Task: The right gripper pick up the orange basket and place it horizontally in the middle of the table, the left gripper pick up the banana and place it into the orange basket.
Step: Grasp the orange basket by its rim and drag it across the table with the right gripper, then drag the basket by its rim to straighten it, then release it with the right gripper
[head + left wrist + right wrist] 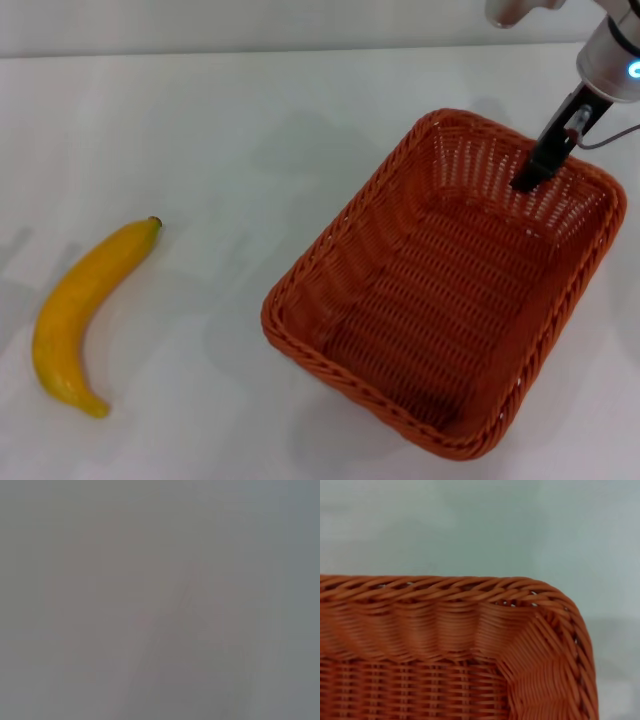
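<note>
The orange basket [315,255] rests at an angle on the right half of the white table [250,130], and it is empty. My right gripper [533,176] reaches down from the upper right, its black tip inside the basket against the far wall, just below the braided rim. The right wrist view shows that rim and one rounded corner of the basket [445,592] close up. The yellow banana [80,310] lies alone at the left of the table, its stem end pointing away from me. The left gripper is out of view; the left wrist view shows only a blank grey surface.
Bare white tabletop lies between the banana and the basket and across the far side. The basket's near corner reaches almost to the bottom edge of the head view.
</note>
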